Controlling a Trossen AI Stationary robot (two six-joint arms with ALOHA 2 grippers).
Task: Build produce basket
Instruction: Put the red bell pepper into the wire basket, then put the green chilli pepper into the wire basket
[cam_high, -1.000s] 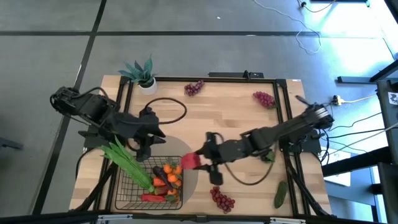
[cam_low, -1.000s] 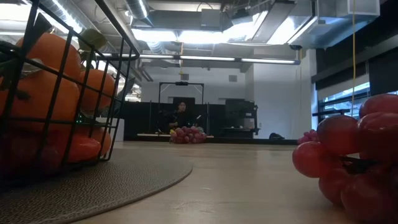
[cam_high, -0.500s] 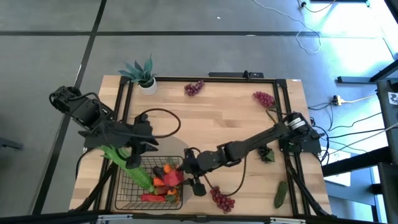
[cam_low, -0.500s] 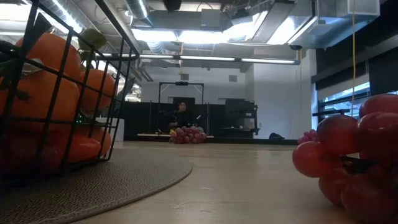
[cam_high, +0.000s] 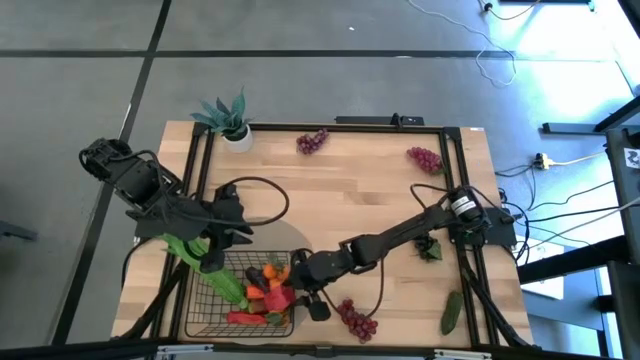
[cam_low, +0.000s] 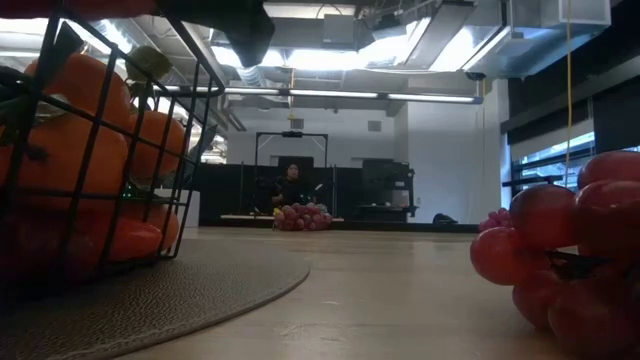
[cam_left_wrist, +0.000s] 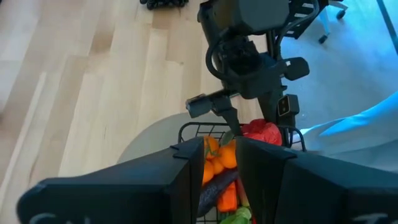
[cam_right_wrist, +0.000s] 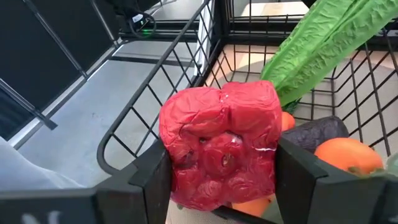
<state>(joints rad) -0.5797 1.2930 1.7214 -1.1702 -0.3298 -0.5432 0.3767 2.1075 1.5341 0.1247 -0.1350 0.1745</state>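
The dark wire basket (cam_high: 215, 305) stands on the grey round mat (cam_high: 300, 255) at the table's near left. It holds carrots, tangerines (cam_right_wrist: 345, 155), a red pepper (cam_high: 245, 317) and long green leaves (cam_high: 205, 262). My right gripper (cam_high: 285, 292) is shut on a crinkled red pepper (cam_right_wrist: 217, 146) just above the basket's right part. My left gripper (cam_high: 214, 258) hovers open and empty over the basket's far left corner, above the green leaves. Its fingers show in the left wrist view (cam_left_wrist: 221, 168). My right gripper pinches the red pepper by its two opposite sides (cam_right_wrist: 171, 155) between its two fingers (cam_right_wrist: 305, 177). The fingers come slanting down from the table's right. The pepper is lifted clear, above the tangerines and inside the basket's rim.
Grape bunches lie near the basket on the right (cam_high: 357, 320), at the far middle (cam_high: 312, 140) and at the far right (cam_high: 425, 158). A green pod (cam_high: 452, 312) lies at the near right. A potted plant (cam_high: 228, 115) stands at the far left corner. A person (cam_low: 290, 182) sits in the room behind.
My right gripper has carried the red pepper toward the table's left and near edge, from beside the basket to over its right part, and lower. My left gripper has drawn a little toward the table's left and near edge.
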